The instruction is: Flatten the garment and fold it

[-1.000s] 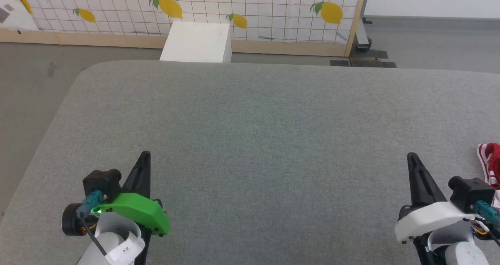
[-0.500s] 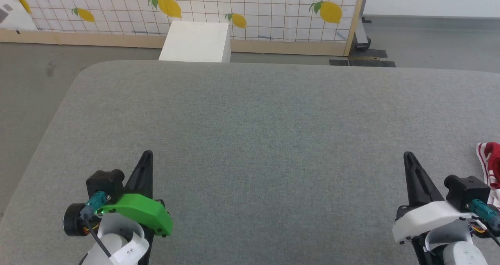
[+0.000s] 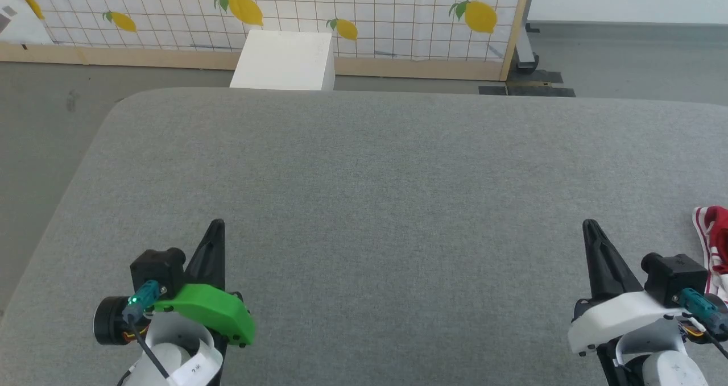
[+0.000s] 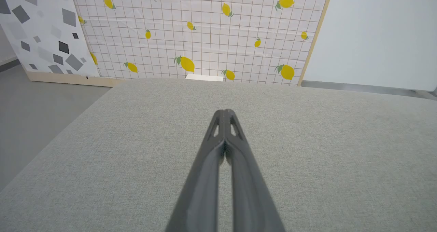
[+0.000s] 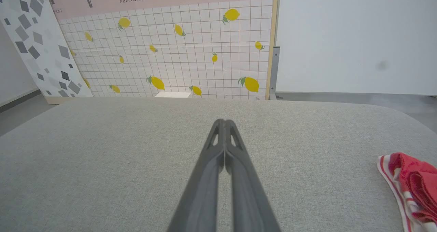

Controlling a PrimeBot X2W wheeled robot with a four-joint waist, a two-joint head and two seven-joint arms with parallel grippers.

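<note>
The garment (image 3: pixel 715 238) is a crumpled red cloth with red-white striped trim, lying at the far right edge of the grey padded table (image 3: pixel 375 170); most of it is cut off by the frame. The right wrist view catches the garment (image 5: pixel 413 187) at its lower right, bunched and to the right of the fingers. My right gripper (image 3: pixel 587 224) hovers shut and empty just left of the garment, apart from it. My left gripper (image 3: pixel 216 224) stays shut and empty over the table's near left. In the wrist views the left gripper (image 4: pixel 224 111) and right gripper (image 5: pixel 223 121) each show fingers pressed together.
A white box (image 3: pixel 282 60) stands on the floor beyond the table's far edge. A lemon-print grid panel (image 3: pixel 364 11) with a wooden frame backs the scene. Grey floor (image 3: pixel 45 119) lies left of the table's rounded corner.
The whole head picture has shifted slightly, so the camera moved. Both grippers stay shut in about the same places; the garment lies as before.
</note>
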